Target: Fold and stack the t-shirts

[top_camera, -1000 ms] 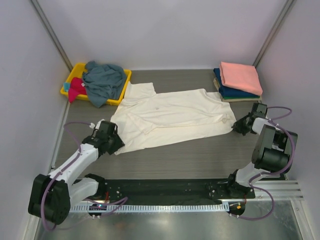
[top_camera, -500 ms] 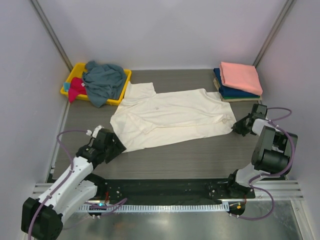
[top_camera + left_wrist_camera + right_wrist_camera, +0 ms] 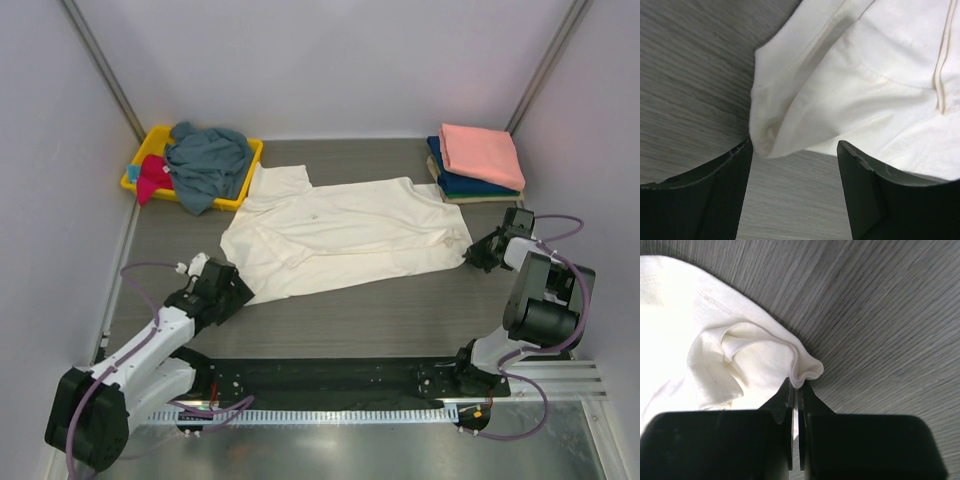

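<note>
A large cream-white t-shirt (image 3: 340, 235) lies spread across the middle of the table. My left gripper (image 3: 232, 292) is open at its near left corner; the left wrist view shows that corner (image 3: 775, 135) between my spread fingertips. My right gripper (image 3: 476, 252) is shut on the shirt's right edge, with a small fold (image 3: 805, 371) pinched at the fingertips. A grey-blue tee (image 3: 208, 162) and a magenta one (image 3: 153, 177) lie in the bin. A salmon-pink tee (image 3: 481, 152) sits folded on a navy one (image 3: 470, 184) at the back right.
A yellow plastic bin (image 3: 141, 156) stands at the back left, with the loose tees spilling over its front rim. White walls close in the table on the left, back and right. A black rail (image 3: 340, 378) runs along the near edge between the arm bases.
My left gripper has pulled back toward the near edge and now sits at the shirt's near left corner. The right arm and the shirt have hardly moved.
</note>
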You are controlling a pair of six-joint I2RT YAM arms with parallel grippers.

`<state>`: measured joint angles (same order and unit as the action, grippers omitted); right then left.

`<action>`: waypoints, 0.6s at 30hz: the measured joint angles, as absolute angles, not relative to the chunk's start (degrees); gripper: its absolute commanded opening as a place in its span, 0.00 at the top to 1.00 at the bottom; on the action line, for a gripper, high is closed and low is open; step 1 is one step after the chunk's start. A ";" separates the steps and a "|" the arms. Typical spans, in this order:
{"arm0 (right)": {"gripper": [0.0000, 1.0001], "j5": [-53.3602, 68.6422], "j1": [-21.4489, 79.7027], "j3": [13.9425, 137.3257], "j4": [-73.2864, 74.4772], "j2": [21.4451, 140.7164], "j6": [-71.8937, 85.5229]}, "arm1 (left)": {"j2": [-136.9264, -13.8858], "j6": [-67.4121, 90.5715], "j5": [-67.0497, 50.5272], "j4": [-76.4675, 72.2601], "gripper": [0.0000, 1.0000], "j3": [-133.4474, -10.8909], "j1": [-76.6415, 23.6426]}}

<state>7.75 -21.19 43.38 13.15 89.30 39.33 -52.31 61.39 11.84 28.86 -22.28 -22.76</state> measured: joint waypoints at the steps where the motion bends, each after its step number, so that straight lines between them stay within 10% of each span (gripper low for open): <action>1: 0.99 7.77 -21.19 43.38 13.13 89.30 39.33 | -53.19 61.58 12.53 27.70 0.33 -22.41 -22.76; 6: 0.99 7.88 -21.19 43.38 12.97 89.38 39.33 | -56.21 62.76 15.62 23.79 0.49 -22.81 -22.76; 11: 0.99 8.58 -21.23 43.38 12.67 89.56 39.33 | -58.67 63.07 18.02 23.29 0.99 -23.33 -22.59; 18: 0.99 11.84 -21.23 43.66 14.44 89.43 40.18 | -59.61 59.61 19.66 29.08 1.00 -33.45 -20.40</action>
